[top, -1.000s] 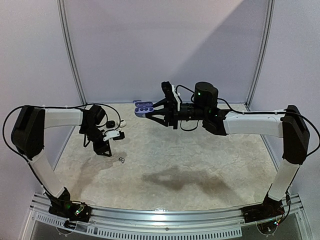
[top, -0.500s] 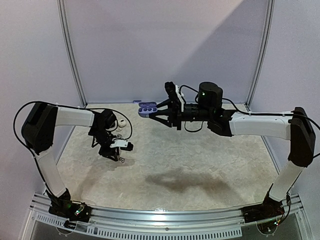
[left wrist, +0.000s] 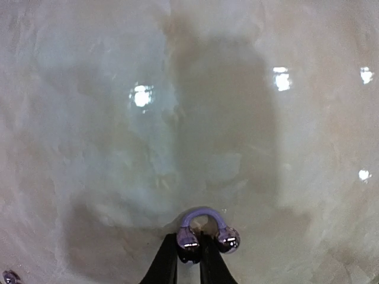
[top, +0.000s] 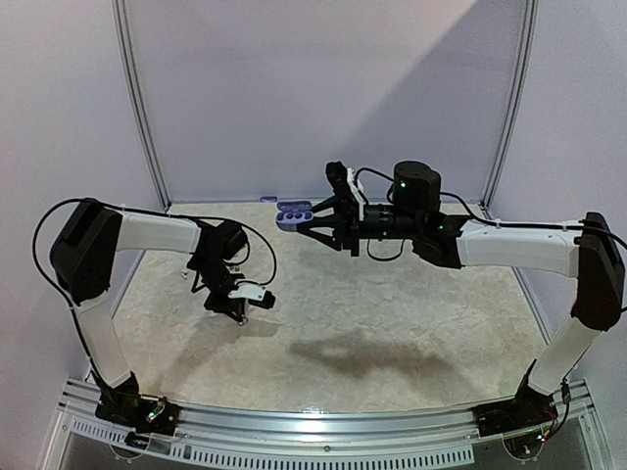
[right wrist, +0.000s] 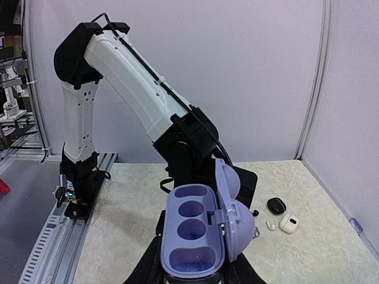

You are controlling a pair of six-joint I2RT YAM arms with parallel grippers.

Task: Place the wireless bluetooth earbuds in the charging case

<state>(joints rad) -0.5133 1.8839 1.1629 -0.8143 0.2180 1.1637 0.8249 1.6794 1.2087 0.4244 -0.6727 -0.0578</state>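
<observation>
In the left wrist view a purple C-shaped earbud (left wrist: 205, 213) with two shiny ball ends lies low at the marbled table. My left gripper (left wrist: 189, 244) is shut on its left ball, while the right ball sticks out free beside the fingers. From above, the left gripper (top: 241, 307) points down at the table's left middle. My right gripper (right wrist: 195, 273) is shut on the purple charging case (right wrist: 192, 239), lid swung open to the right and its wells empty. It holds the case (top: 294, 212) in the air at the back centre.
A black case (right wrist: 276, 206) and a white case (right wrist: 288, 223) lie on the table past the left arm, with a tiny white bud (right wrist: 270, 225) and a tiny black bud (right wrist: 255, 212) beside them. A shiny bit (left wrist: 8, 276) shows at the left wrist view's bottom-left corner.
The left arm swung right and toward the near edge, came down over the earbud, and its jaws went from open to shut on it. The right arm drifted slightly right with the case.
</observation>
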